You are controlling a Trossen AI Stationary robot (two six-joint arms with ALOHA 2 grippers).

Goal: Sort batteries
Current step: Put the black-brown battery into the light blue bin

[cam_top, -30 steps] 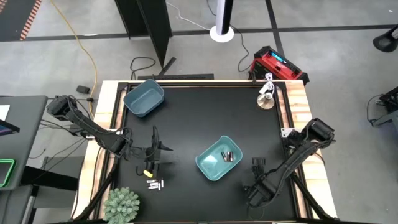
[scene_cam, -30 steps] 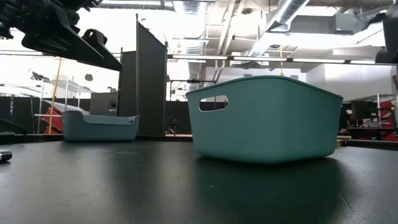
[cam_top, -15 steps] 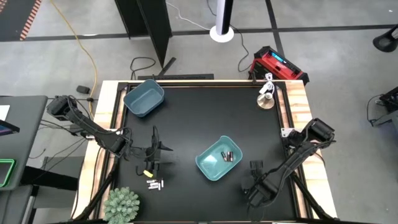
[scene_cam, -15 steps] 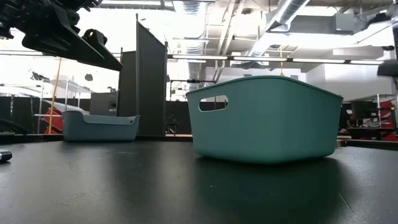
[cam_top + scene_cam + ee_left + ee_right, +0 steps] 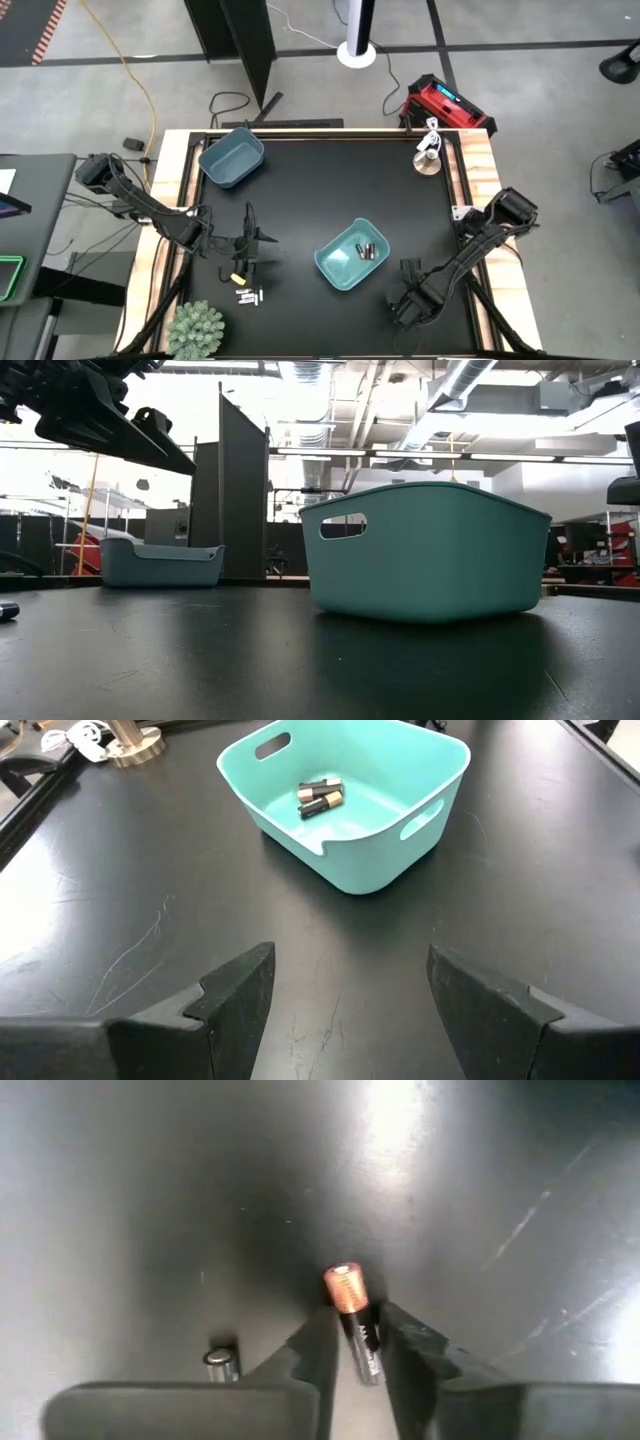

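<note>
high view, contents by size: black table (image 5: 320,170) with wooden edging; left arm reaching in from the table's left side, right arm from the right side. teal bin (image 5: 351,255) near the middle of the table, holding three dark batteries with copper ends (image 5: 319,798), lying side by side on its floor. second, darker blue bin (image 5: 231,157) at the far left corner, contents not visible. green spiky plant (image 5: 196,330) at the near left corner. brass-coloured disc (image 5: 428,161) at the far right corner.

left gripper (image 5: 243,250): low over the table left of the teal bin, fingers spread wide, nothing between them.

right gripper (image 5: 408,278): near the table's front right, just beside the teal bin, fingers nearly closed on a dark copper-ended battery (image 5: 352,1316); a second battery (image 5: 220,1362) shows beside its finger.

loose white batteries (image 5: 248,297): small cluster on the table near the plant, in front of the left gripper.
</note>
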